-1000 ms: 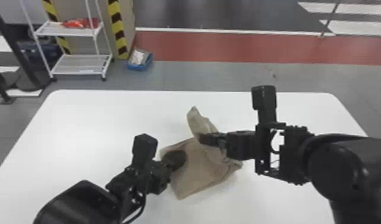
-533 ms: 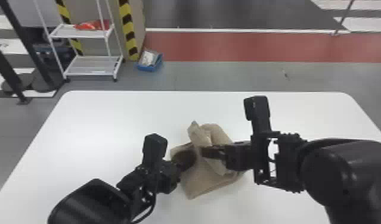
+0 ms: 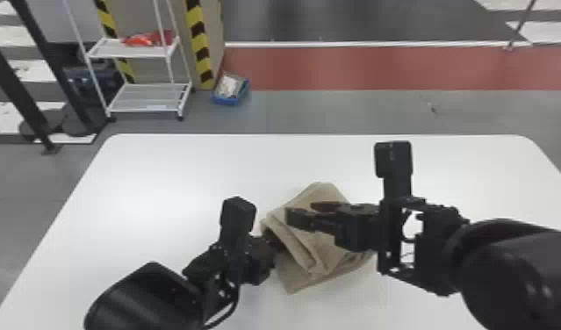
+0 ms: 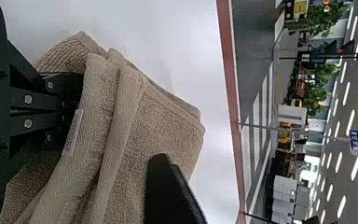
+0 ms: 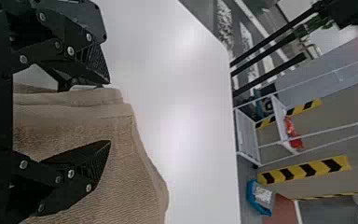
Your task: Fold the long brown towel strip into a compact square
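You have the brown terry-cloth towel point(image 3: 312, 241) on the white, round-cornered counter point(image 3: 174, 175), between the two black arms. It lies in a small bundle of stacked layers, skewed to the counter's edges, and is not a neat square: thick folded edges run diagonally across it, and a lower layer sticks out on the side nearest you.

Your left tool point(image 3: 272, 245) is at the towel's left side, its two flat black fingers drawn narrow and their tips hidden in the folds. You cannot tell whether cloth is pinched between them. In the left wrist view, a small pale tag point(image 4: 72, 133) shows on the fold right by those fingers.

Your right tool point(image 3: 301, 213) is over the upper part of the towel, its fingers set wide apart. In the right wrist view, a thick folded edge runs between them, and they are not closed on it.

Beyond the counter's far edge, on the robot's left, stand a white wire rack point(image 3: 147, 98) with a red item point(image 3: 149, 38) on it and a blue bin point(image 3: 226, 101) on the floor.
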